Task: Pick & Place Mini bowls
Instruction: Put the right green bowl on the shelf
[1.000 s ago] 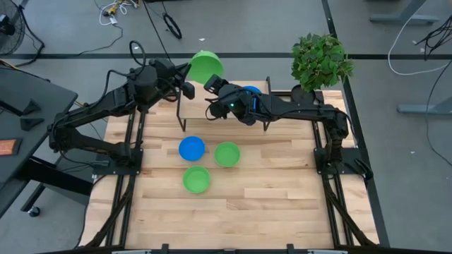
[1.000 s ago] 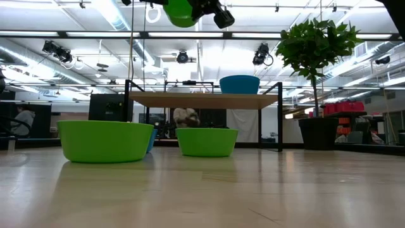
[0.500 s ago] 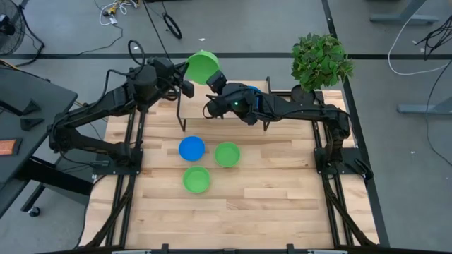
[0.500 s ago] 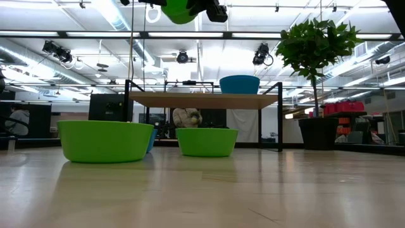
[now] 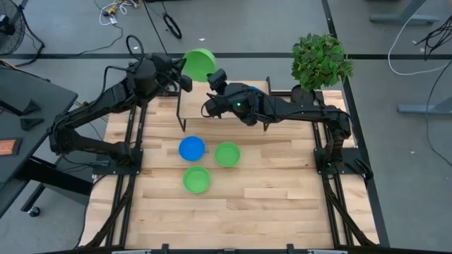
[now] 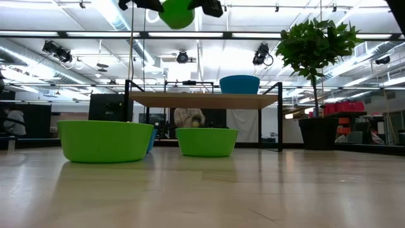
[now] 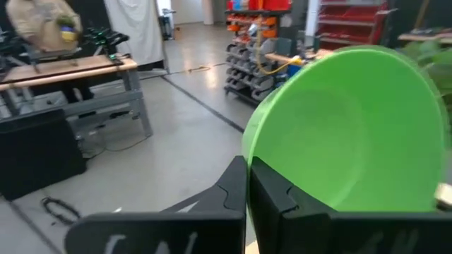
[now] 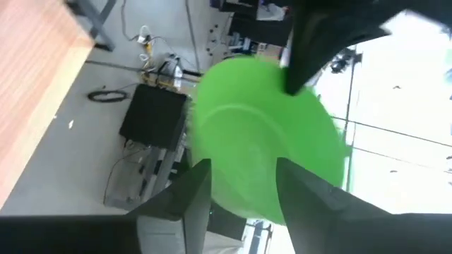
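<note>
Three bowls sit mid-table in the high view: a blue bowl (image 5: pixel 191 148), a green bowl (image 5: pixel 227 154) and another green one (image 5: pixel 196 179), with bare wood toward the lower edge. At upper centre, the left gripper (image 5: pixel 185 76) is clenched on a tilted green mini bowl (image 5: pixel 199 64) beyond the table's far edge. Just right, the right gripper (image 5: pixel 214 79) stands parted, released, beside it. Another blue bowl (image 6: pixel 239 84) rests on the small shelf (image 6: pixel 202 99).

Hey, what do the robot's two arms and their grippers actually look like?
Both arms are dark, near-black jointed links with black cabling along them. The left gripper and right gripper each end in two flat, angular black fingers. A small green light glows on the right arm's wrist. No other markings are legible.
</note>
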Robot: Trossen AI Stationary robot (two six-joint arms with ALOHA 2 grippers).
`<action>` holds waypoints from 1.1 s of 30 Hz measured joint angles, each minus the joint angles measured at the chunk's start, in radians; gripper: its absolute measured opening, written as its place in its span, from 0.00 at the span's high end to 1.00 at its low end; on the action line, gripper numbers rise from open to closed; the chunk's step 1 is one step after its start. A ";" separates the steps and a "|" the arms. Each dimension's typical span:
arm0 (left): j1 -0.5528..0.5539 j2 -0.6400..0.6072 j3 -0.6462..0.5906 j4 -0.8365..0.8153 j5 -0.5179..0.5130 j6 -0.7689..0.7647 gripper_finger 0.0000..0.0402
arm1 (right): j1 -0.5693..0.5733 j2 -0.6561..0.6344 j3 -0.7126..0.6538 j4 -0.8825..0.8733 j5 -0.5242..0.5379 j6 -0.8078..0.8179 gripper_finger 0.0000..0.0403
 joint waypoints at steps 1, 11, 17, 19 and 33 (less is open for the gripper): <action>0.012 0.000 0.000 -0.008 0.003 0.000 0.99 | 0.004 0.000 0.000 0.012 0.000 0.002 0.60; 0.083 0.000 0.000 -0.095 0.060 -0.037 0.99 | 0.034 -0.007 0.000 0.134 0.108 0.141 0.62; 0.083 0.000 0.000 -0.100 0.067 -0.052 0.99 | 0.034 -0.077 0.001 -0.009 0.068 0.512 0.65; 0.083 0.000 0.000 -0.105 0.066 -0.054 0.99 | 0.033 -0.110 0.001 -0.092 0.010 0.664 0.67; 0.083 -0.001 0.000 -0.152 0.091 -0.101 0.99 | -0.002 -0.385 0.000 -0.382 -0.382 1.135 0.80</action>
